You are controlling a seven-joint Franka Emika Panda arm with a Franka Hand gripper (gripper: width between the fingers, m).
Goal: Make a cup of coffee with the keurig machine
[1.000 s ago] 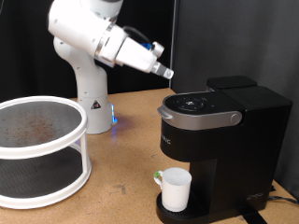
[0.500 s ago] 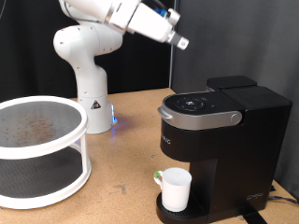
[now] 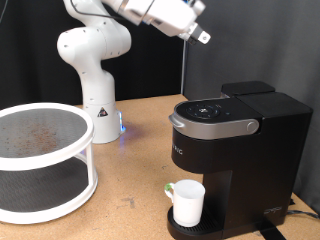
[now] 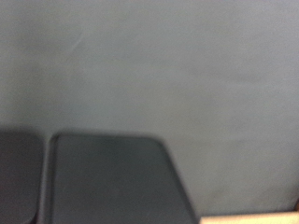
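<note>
Keurig machine, black and boxy, stood on the wooden table at the exterior view's right, its lid down and its silver-rimmed button panel facing up. Under its spout, on the round drip tray, sat the white cup, upright, with its green-topped handle on the exterior view's left. The white arm rose from its base at the back of the table and reached up and across to the exterior view's top, well above the machine. Its gripper hung high near the top edge, pointing down and towards the exterior view's right, touching nothing; whether its fingers were parted or closed I could not tell. The wrist view was blurred, showing only grey wall and dark panels. A white two-tier round shelf stood at the exterior view's left.
</note>
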